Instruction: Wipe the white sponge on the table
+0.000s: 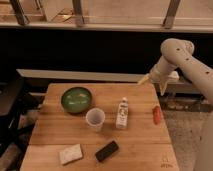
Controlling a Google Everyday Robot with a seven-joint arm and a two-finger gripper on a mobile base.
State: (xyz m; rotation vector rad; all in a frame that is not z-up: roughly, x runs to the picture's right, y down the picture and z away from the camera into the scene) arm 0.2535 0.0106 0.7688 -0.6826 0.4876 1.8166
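The hand (153, 83) is held over the far right corner of the table (140, 142), fingers apart, nothing gripped; the white sponge (70, 153) is seen at its near left corner.

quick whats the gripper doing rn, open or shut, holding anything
Gripper: open, holding nothing, hanging by the far right edge of the table, well away from the white sponge.
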